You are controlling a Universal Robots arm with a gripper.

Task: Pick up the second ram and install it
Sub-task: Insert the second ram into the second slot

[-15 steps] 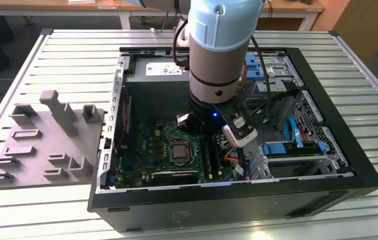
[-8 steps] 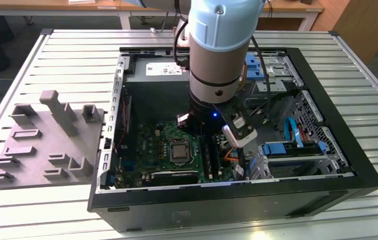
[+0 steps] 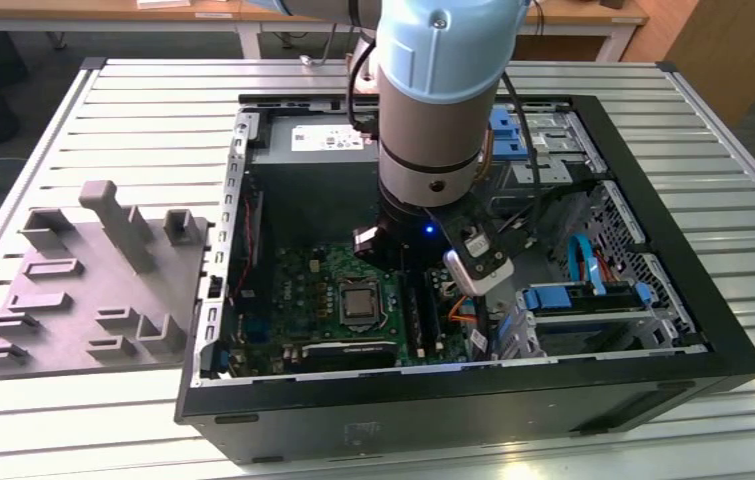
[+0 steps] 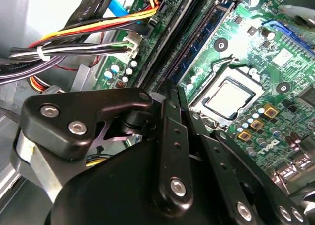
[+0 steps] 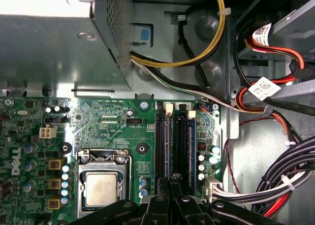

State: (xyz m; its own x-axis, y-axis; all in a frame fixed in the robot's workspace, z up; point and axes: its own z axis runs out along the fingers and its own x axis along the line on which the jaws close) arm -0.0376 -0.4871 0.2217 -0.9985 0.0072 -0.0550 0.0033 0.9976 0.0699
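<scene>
The hand (image 5: pixel 174 179) is pinched shut (gripping or just pressing, I cannot tell). The second ram (image 5: pixel 181 146) seems plugged into the motherboard (image 5: pixel 113 121) right under it, stretching straight out from it.

The arm (image 3: pixel 437 100) is pale blue over silver-grey, with a black gripper (image 4: pixel 170 99) studded with silver screws.

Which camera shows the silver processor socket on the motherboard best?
The first wrist view: the processor socket faces the camera almost squarely. The second wrist view shows the socket tilted, at an angle; the exterior view shows it far off.
</scene>
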